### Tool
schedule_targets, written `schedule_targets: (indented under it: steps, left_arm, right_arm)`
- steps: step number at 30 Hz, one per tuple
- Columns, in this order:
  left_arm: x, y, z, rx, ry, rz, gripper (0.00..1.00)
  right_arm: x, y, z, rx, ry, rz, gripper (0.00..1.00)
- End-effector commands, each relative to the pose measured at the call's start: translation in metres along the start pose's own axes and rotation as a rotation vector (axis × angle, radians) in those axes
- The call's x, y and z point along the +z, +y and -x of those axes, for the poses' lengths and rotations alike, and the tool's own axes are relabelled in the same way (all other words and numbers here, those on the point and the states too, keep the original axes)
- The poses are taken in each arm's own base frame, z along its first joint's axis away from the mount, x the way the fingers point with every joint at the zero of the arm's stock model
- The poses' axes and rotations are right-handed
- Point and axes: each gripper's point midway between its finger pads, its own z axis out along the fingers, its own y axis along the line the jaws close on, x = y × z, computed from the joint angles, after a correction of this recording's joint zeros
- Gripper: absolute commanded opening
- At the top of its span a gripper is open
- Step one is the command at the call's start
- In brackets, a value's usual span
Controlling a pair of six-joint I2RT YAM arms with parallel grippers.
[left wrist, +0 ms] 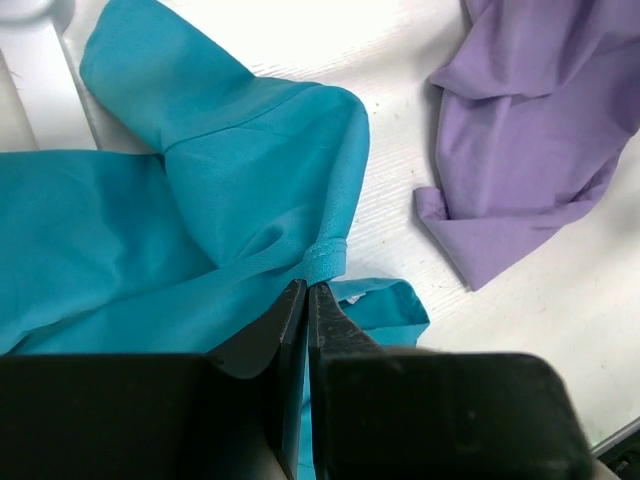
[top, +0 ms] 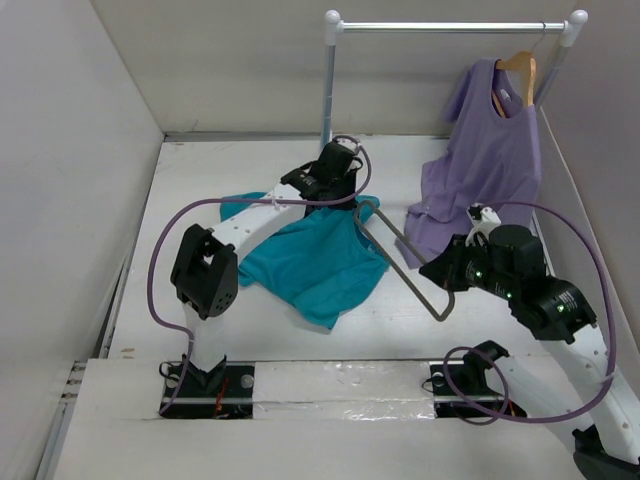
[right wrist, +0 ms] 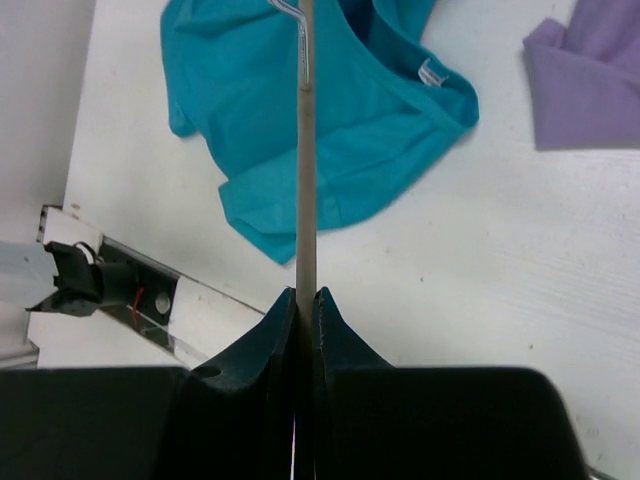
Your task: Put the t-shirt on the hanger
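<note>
White tabletop (top: 200,180), clothes rail (top: 450,27) at back. Teal t-shirt (top: 310,265) lies crumpled mid-tabletop, and the far end of the grey hanger (right wrist: 306,150) reaches over it. Left hand (left wrist: 307,290) is pinched tight on the shirt's collar band (left wrist: 325,262). Right hand (right wrist: 307,297) is clamped on the hanger's thin rod. Shirt looks light and limp and will likely sag and bunch, so the collar is the best hold. Hanger looks stiff and slim and may pivot in the grip.

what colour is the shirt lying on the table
Plain teal, no pattern. The t-shirt shows best in the left wrist view.
</note>
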Motion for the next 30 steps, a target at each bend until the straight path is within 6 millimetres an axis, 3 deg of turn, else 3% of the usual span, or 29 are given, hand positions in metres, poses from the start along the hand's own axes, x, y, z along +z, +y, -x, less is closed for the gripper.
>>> schedule_targets:
  steps: [1, 3, 9, 18, 22, 27, 30]
  left_arm:
    - [-0.016, -0.008, 0.03, -0.029, -0.07, -0.031, 0.0]
    - [-0.018, -0.01, 0.031, -0.035, -0.071, -0.039, 0.0]
    - [-0.025, -0.015, 0.034, -0.034, -0.074, -0.061, 0.0]
    - [-0.031, -0.021, 0.028, -0.029, -0.049, -0.104, 0.0]
    - [-0.037, -0.029, 0.026, -0.025, -0.04, -0.149, 0.0]
    - [-0.06, -0.048, 0.031, -0.007, -0.066, -0.212, 0.0]
    - [-0.08, -0.053, 0.03, -0.009, -0.084, -0.232, 0.0]
  right_arm:
    - [0.001, 0.006, -0.003, 0.01, 0.005, 0.036, 0.0]
    - [0.009, 0.005, -0.01, 0.008, 0.029, 0.039, 0.0]
    - [0.027, -0.003, 0.004, -0.017, -0.03, -0.007, 0.0]
    - [0.059, 0.008, 0.013, -0.067, -0.047, -0.013, 0.0]
    - [0.074, 0.024, 0.011, -0.086, -0.046, 0.028, 0.0]
    - [0.097, 0.023, 0.014, -0.068, -0.076, -0.052, 0.0]
    - [0.109, 0.018, 0.027, -0.036, -0.115, -0.109, 0.0]
